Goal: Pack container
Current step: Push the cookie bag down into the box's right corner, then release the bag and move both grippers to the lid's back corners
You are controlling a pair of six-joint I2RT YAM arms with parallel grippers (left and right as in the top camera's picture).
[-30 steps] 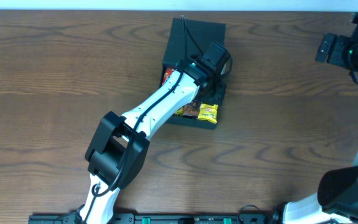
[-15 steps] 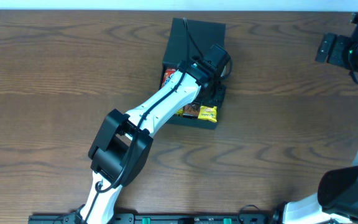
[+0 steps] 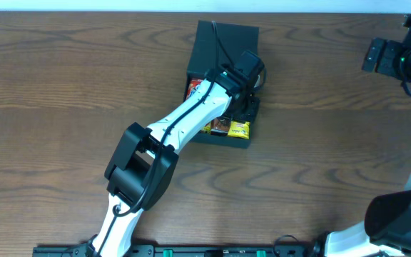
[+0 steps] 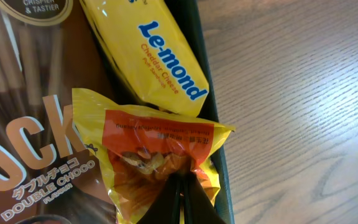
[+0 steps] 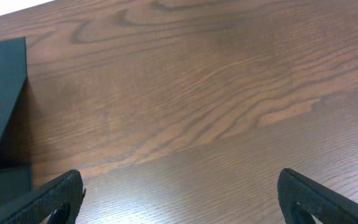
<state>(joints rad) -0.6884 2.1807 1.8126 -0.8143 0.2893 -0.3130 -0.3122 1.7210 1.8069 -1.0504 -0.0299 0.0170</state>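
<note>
The container is a black box with its flap lid raised at the back, in the middle of the table. Snack packets lie inside it: a yellow Le-mond packet, a brown chocolate-stick box and an orange-yellow packet. My left gripper is down in the container by its right wall. It is shut, its tips against the orange-yellow packet, and nothing shows pinched between them. My right gripper hangs open over bare wood at the far right, away from the container's dark corner.
The left arm stretches diagonally from the near edge over the container and hides much of its inside. A yellow packet and a red one show past it. Wood tabletop surrounds the box.
The left arm's elbow has crept slightly right and away from the near edge, with its gripper staying in the container. The right arm has not moved.
</note>
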